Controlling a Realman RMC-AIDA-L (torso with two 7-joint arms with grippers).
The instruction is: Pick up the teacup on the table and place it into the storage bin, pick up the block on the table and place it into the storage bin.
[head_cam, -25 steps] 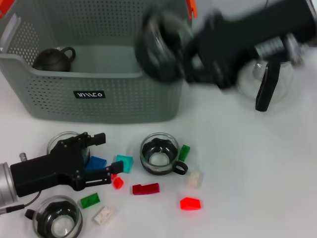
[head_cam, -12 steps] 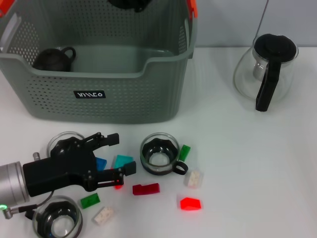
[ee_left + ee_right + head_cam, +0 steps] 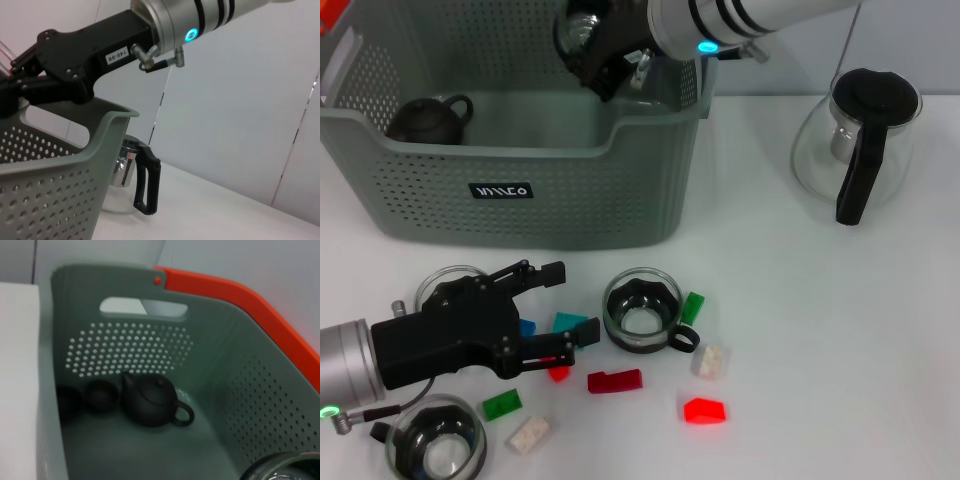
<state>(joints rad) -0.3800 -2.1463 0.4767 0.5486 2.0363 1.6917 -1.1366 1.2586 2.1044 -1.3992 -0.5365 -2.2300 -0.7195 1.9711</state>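
Right hand (image 3: 588,45): over the storage bin (image 3: 510,200), clamped on a glass teacup (image 3: 582,30) held above the bin's inside.
Left hand (image 3: 552,312): low over the counter (image 3: 820,330), fingers apart, among the blocks beside the middle cup.
Head view only: the counter layout. Three glass teacups stand there: one (image 3: 642,310) in the middle, one (image 3: 435,445) at the near edge, one (image 3: 445,285) partly hidden behind the left hand.
Blocks on the counter: two red ones (image 3: 615,380) (image 3: 704,410), a small red one (image 3: 558,372) under the left hand, two green (image 3: 501,403) (image 3: 692,307), one teal (image 3: 575,325), a blue one (image 3: 526,327) mostly covered, two pale ones (image 3: 530,433) (image 3: 710,362).
Glass jug (image 3: 855,140): one, black lid and handle, on the counter well apart from the bin.
Right wrist view only: the bin's inside, with a dark teapot (image 3: 150,400) and two small dark cups (image 3: 100,396) beside it; a glass rim (image 3: 285,467) at the frame's edge.
Left wrist view only: the right arm seen from below over the bin wall (image 3: 50,185), the jug (image 3: 135,180) behind it.
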